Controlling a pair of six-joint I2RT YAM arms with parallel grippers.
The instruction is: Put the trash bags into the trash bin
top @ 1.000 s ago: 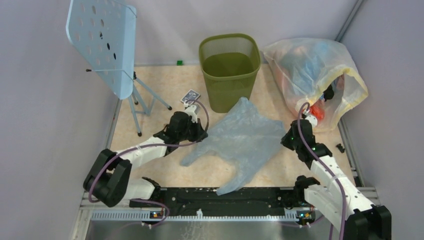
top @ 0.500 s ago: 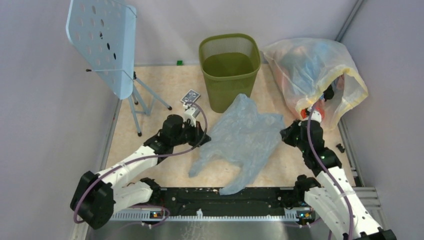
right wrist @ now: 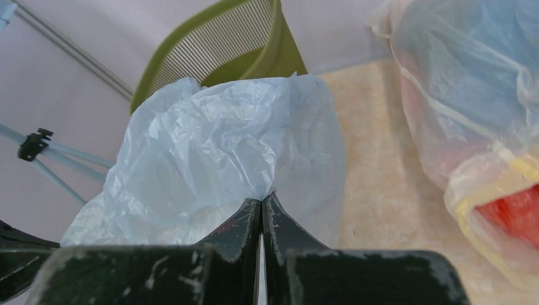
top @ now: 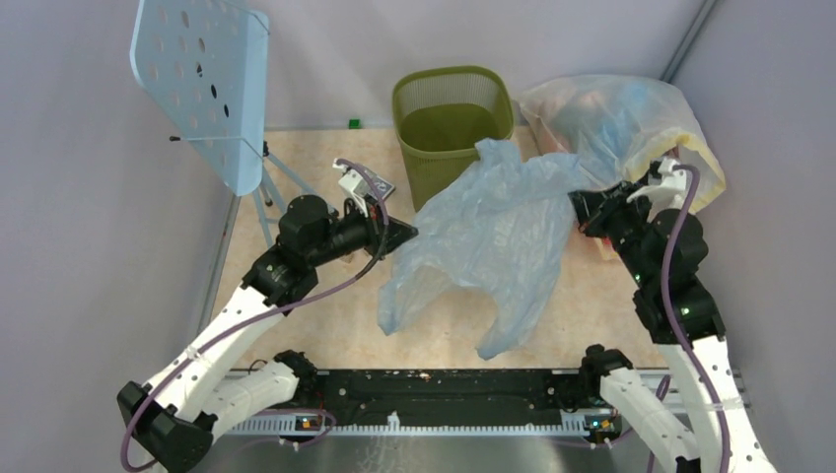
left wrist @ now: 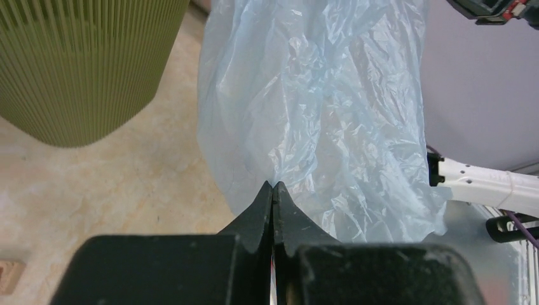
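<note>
Pinching the bag [top: 488,232] between my left tool [top: 406,234] and right tool [top: 580,204], both pressed together on its film, I hold it hanging just beside the bin [top: 426,177] and should lift both sides evenly over the rim.

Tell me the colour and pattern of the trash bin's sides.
The trash bin is olive green with fine vertical ribbing, clearest in the left wrist view.

We find the trash bag [top: 493,232] covering the near right corner of the trash bin [top: 434,177]. The sack [right wrist: 470,95] runs off the right wrist view's edge, and we cannot name its blurred contents.
</note>
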